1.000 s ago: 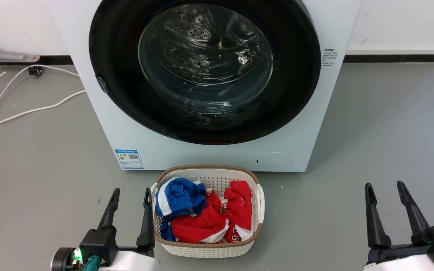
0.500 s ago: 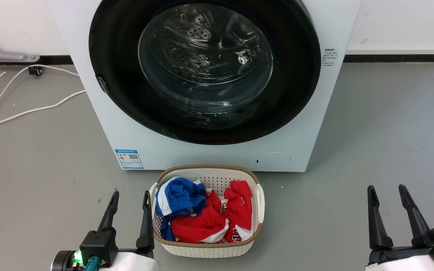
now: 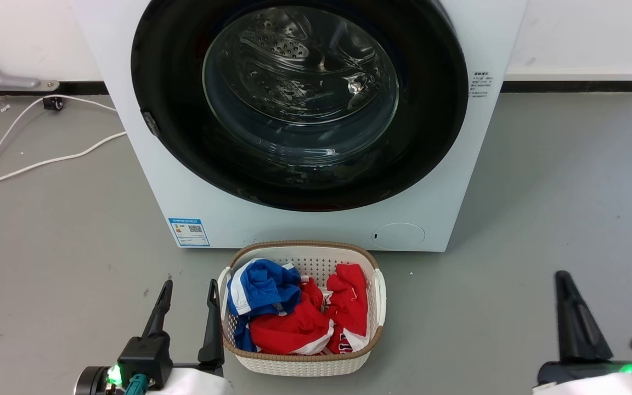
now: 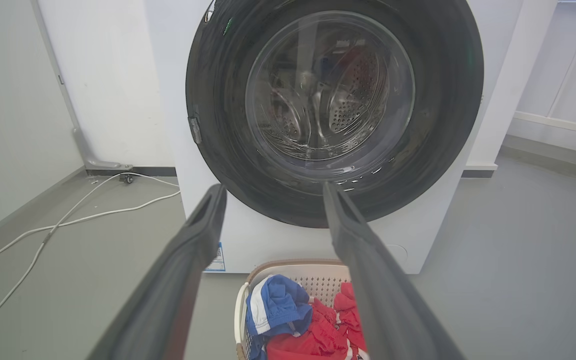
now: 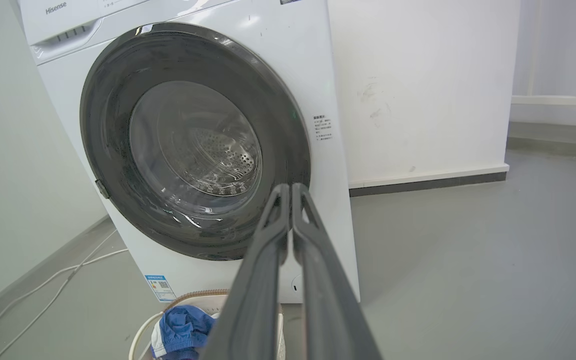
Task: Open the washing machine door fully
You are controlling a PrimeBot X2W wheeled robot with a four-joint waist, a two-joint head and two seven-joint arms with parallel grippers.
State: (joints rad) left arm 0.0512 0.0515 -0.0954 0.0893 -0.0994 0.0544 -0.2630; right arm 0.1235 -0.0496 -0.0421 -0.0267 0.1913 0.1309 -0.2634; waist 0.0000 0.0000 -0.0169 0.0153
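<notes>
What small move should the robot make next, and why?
Probably lift the right gripper, its fingers pressed together, toward the right edge of the washing machine door. The door sits closed flush against the machine, and that gripper hangs low, far from it.

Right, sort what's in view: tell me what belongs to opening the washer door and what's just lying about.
For the job:
washing machine door, closed
left hand, open
right hand, shut

Lying about:
laundry basket
red and blue clothes in it
white cable on the floor
round white flap
blue label
</notes>
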